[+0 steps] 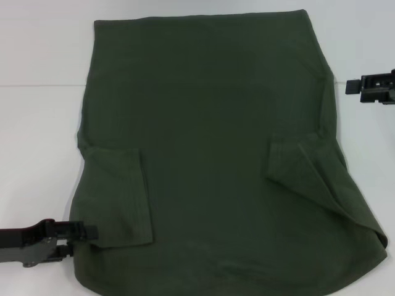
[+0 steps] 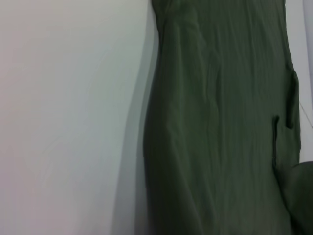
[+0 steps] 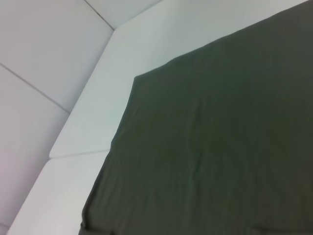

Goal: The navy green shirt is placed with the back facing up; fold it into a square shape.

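The dark olive-green shirt (image 1: 210,148) lies flat on the white table, plain back up, no lettering showing. Both short sleeves are folded inward onto the body: one at the near left (image 1: 120,191), one at the right (image 1: 302,163). My left gripper (image 1: 83,235) is at the near left, touching the shirt's left edge by the folded sleeve. My right gripper (image 1: 353,86) hovers off the shirt's right edge, farther back, apart from the cloth. The shirt fills much of the left wrist view (image 2: 220,122) and right wrist view (image 3: 220,147).
White table (image 1: 37,123) shows on both sides of the shirt; a seam line crosses it at the left. In the right wrist view the table's edge (image 3: 83,112) meets pale wall panels.
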